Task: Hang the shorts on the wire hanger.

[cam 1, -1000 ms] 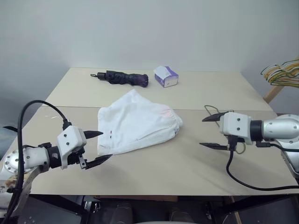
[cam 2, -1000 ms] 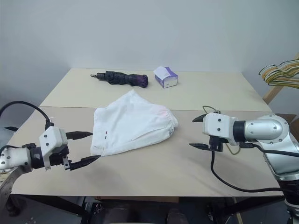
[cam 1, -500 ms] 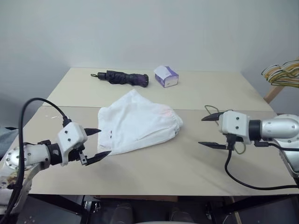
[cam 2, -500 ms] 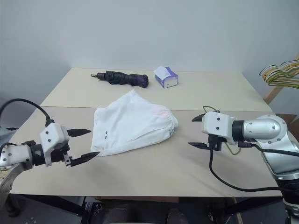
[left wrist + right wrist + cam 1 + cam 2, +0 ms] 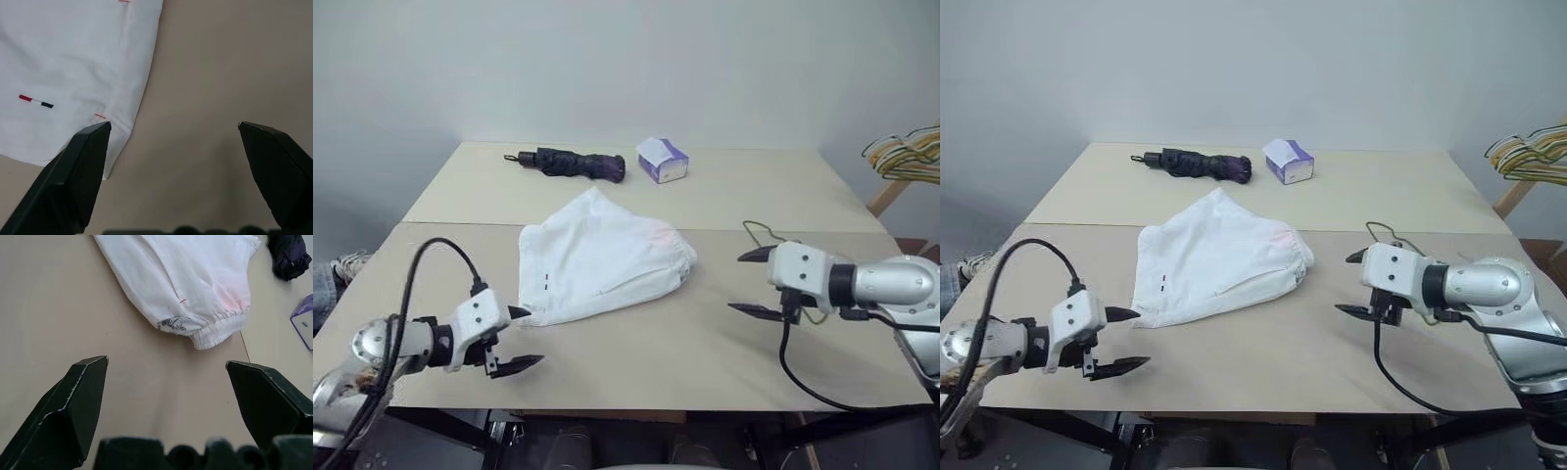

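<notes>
The left gripper has dropped lower toward the near table edge. The white soft fabric shorts lie crumpled mid-table. Its jaws spread wide, empty, beside the hem. The right gripper, wide open, empty, hovers beyond the waistband.

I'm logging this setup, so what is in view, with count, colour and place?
shorts: one, white, lying mid-table between both arms
umbrella: one, dark purple-black, folded, far side of table
tissue box: one, white and purple, far side, right of the umbrella
hangers: a bunch, yellow, green and white, off the table's far right
wire hanger: thin loop showing on the table behind the right arm
table: one, beige
left end effector: black fingers, open, at the shorts' near left corner
right end effector: black fingers, open, right of the shorts
</notes>
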Available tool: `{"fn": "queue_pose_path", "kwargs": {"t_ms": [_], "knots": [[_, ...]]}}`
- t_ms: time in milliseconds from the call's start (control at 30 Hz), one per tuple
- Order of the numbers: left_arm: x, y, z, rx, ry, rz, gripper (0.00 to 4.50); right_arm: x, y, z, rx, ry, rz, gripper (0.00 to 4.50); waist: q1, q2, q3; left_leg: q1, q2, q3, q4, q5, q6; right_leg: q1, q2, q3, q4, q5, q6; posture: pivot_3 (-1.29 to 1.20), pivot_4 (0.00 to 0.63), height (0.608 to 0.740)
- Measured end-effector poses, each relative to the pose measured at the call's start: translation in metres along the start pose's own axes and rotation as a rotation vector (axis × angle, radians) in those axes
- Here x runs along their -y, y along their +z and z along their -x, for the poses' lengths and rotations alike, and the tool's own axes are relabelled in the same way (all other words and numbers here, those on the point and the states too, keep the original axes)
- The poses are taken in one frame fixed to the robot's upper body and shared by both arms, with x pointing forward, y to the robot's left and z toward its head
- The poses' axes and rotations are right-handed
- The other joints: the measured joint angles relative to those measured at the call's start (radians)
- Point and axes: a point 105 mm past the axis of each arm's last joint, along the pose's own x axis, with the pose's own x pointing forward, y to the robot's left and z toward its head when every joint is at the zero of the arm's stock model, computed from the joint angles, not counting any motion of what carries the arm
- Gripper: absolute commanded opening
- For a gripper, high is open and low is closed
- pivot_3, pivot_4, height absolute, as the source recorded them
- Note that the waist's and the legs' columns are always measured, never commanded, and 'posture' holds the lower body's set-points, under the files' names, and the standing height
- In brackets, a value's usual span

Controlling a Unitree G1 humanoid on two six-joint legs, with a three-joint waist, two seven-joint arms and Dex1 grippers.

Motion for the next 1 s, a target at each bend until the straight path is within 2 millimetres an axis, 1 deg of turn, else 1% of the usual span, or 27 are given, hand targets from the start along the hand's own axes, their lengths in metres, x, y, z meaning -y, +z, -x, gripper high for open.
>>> {"fn": "queue_pose_path", "kwargs": {"t_ms": [67, 167, 233, 333, 433, 567, 600, 667, 700, 800, 833, 867, 933, 1000], "knots": [[-0.011, 0.0, -0.004, 0.001, 0.03, -0.011, 4.5, -0.004, 0.002, -0.001, 0.007, 0.001, -0.002, 4.46, 0.0, 0.0, 0.0, -0.001, 0.0, 0.0, 0.0, 0.0, 0.0, 0.0, 0.0, 0.0, 0.0, 0.001, 0.002, 0.1, 0.0, 0.74], [-0.021, 0.002, -0.009, 0.005, 0.041, -0.015, 4.5, -0.008, 0.002, -0.002, 0.004, -0.004, -0.014, 4.46, -0.003, 0.0, 0.0, -0.004, -0.001, 0.0, 0.0, 0.0, 0.0, -0.003, 0.0, 0.0, 0.0, 0.003, 0.006, 0.09, 0.0, 0.74], [-0.029, -0.004, -0.013, -0.016, 0.048, -0.003, 4.5, -0.009, 0.001, -0.002, 0.003, -0.008, -0.023, 4.46, -0.004, 0.0, 0.0, -0.007, -0.003, 0.0, 0.0, 0.0, 0.0, -0.006, 0.001, 0.0, 0.001, 0.004, 0.005, 0.09, 0.0, 0.74], [-0.034, -0.022, -0.021, -0.066, 0.022, 0.041, 4.5, -0.01, -0.001, -0.002, 0.001, -0.015, -0.036, 4.46, -0.011, 0.0, -0.001, -0.007, -0.003, 0.0, 0.001, 0.0, 0.0, -0.007, 0.001, 0.0, 0.002, 0.004, 0.005, 0.08, 0.0, 0.74], [-0.039, -0.021, -0.026, -0.065, -0.004, 0.022, 3.93, -0.012, -0.001, -0.003, 0.002, -0.017, -0.042, 4.5, -0.015, 0.002, -0.002, -0.007, -0.004, 0.0, 0.001, 0.0, 0.0, -0.005, 0.0, 0.0, 0.002, 0.004, 0.005, 0.08, 0.0, 0.74], [-0.036, -0.023, -0.031, -0.061, -0.05, -0.003, 2.68, -0.011, -0.001, -0.003, 0.004, -0.026, -0.042, 4.5, -0.016, 0.005, -0.004, -0.004, -0.004, -0.001, 0.001, 0.0, 0.0, -0.003, 0.001, 0.0, 0.002, 0.004, 0.005, 0.07, 0.0, 0.74], [-0.035, -0.023, -0.031, -0.06, -0.055, -0.008, 2.44, -0.01, -0.001, -0.003, 0.003, -0.029, -0.042, 4.5, -0.016, 0.006, -0.004, -0.004, -0.004, -0.001, 0.001, 0.0, 0.0, -0.002, 0.001, 0.0, 0.002, 0.003, 0.005, 0.07, 0.0, 0.74], [-0.035, -0.023, -0.031, -0.061, -0.056, -0.015, 1.74, -0.01, -0.001, -0.003, 0.003, -0.031, -0.042, 4.5, -0.018, 0.006, -0.005, -0.003, -0.003, -0.001, 0.001, 0.0, 0.0, -0.001, 0.001, 0.0, 0.002, 0.003, 0.005, 0.07, 0.0, 0.74], [-0.035, -0.023, -0.031, -0.061, -0.055, -0.017, 1.5, -0.01, -0.001, -0.003, 0.003, -0.031, -0.042, 4.5, -0.019, 0.006, -0.005, -0.003, -0.003, -0.001, 0.001, 0.0, 0.0, -0.001, 0.001, 0.0, 0.002, 0.003, 0.005, 0.07, 0.0, 0.74], [-0.036, -0.024, -0.031, -0.066, -0.05, -0.021, 0.47, -0.011, 0.0, -0.004, 0.005, -0.027, -0.042, 4.5, -0.023, 0.006, -0.005, -0.003, -0.003, -0.001, 0.001, 0.0, 0.0, -0.001, 0.001, 0.0, 0.002, 0.003, 0.005, 0.07, 0.0, 0.74], [-0.037, -0.024, -0.031, -0.067, -0.046, -0.021, 0.2, -0.011, 0.0, -0.005, 0.009, -0.025, -0.041, 4.5, -0.024, 0.006, -0.005, -0.003, -0.003, -0.001, 0.001, 0.0, 0.0, -0.001, 0.001, 0.0, 0.002, 0.003, 0.005, 0.07, 0.0, 0.74], [-0.038, -0.025, -0.031, -0.069, -0.039, -0.02, 0.01, -0.011, 0.001, -0.007, 0.014, -0.024, -0.039, 4.5, -0.025, 0.006, -0.005, -0.003, -0.003, -0.001, 0.001, 0.0, 0.0, -0.001, 0.001, 0.0, 0.002, 0.003, 0.005, 0.07, 0.0, 0.74], [-0.039, -0.025, -0.031, -0.072, -0.035, -0.022, 0.01, -0.01, 0.002, -0.01, 0.009, -0.027, -0.025, 4.5, -0.026, 0.006, -0.005, -0.003, -0.003, -0.001, 0.001, 0.0, 0.0, -0.001, 0.001, 0.0, 0.002, 0.003, 0.005, 0.07, 0.0, 0.74], [-0.039, -0.025, -0.03, -0.073, -0.033, -0.028, 0.01, -0.011, -0.001, -0.015, -0.015, -0.03, -0.006, 4.5, -0.027, 0.006, -0.005, -0.003, -0.003, -0.001, 0.001, 0.0, 0.0, -0.001, 0.001, 0.0, 0.002, 0.003, 0.005, 0.07, 0.0, 0.74]]}}
